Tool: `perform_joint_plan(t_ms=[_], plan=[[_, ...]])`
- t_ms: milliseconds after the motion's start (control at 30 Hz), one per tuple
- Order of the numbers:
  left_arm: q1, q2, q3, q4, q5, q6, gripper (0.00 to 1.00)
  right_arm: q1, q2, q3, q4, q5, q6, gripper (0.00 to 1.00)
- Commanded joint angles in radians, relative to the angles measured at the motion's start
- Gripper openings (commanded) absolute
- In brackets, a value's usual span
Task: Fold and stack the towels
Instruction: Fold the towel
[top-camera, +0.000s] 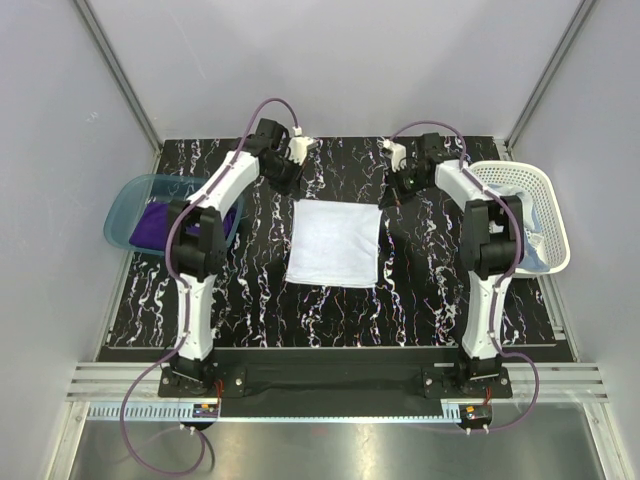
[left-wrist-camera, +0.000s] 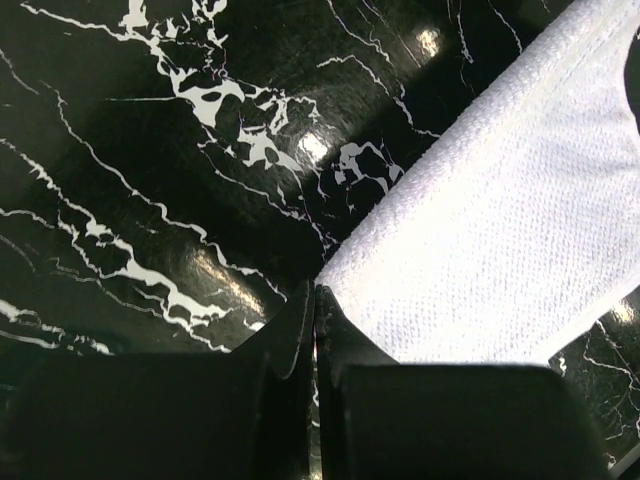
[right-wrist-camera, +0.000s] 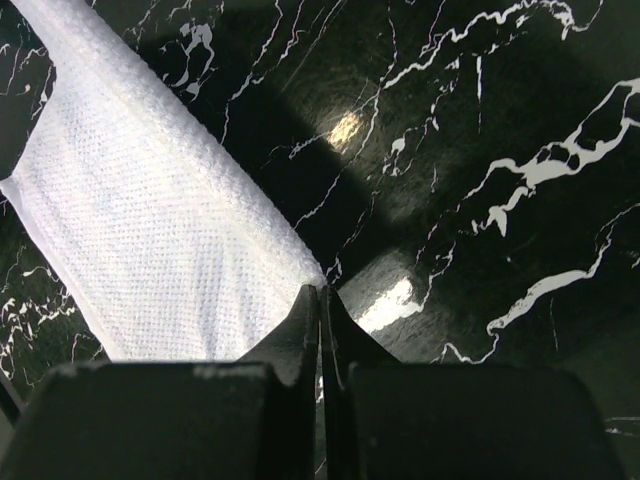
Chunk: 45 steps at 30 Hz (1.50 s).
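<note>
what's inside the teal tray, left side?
A purple towel lies in the tray. The left arm covers the tray's right part, so what is there, or under the towel, cannot be seen.

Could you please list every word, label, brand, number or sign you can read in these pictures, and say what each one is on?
None: no text can be read in any view.
white towel: plain weave, no label showing.
blue tray and white basket: no print visible.
small coloured parts by the arm bases: too small to tell whether they carry writing.
</note>
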Motion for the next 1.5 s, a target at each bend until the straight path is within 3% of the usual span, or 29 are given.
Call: perform_joint_plan(t_ms=[0,400,767,1100,1467], plan=[[-0.008,-0.08,-0.033,0.034,-0.06,0.012,0.0,-0.003,-0.107,-0.068,0.098,0.025,0.016,0.0],[-0.03,-0.215,-0.221,0.105,-0.166,-0.003,0.0,0.04,-0.32,-0.304,0.226,0.13,0.051,0.0],[-0.054,-0.39,-0.447,0.148,-0.162,-0.051,0.0,0.137,-0.483,-0.534,0.278,0.26,0.181,0.0],[-0.083,-0.52,-0.669,0.166,-0.119,-0.106,0.0,0.173,-0.601,-0.726,0.298,0.286,0.316,0.0],[-0.123,-0.6,-0.788,0.157,-0.099,-0.158,0.0,0.218,-0.65,-0.804,0.272,0.292,0.422,0.0]])
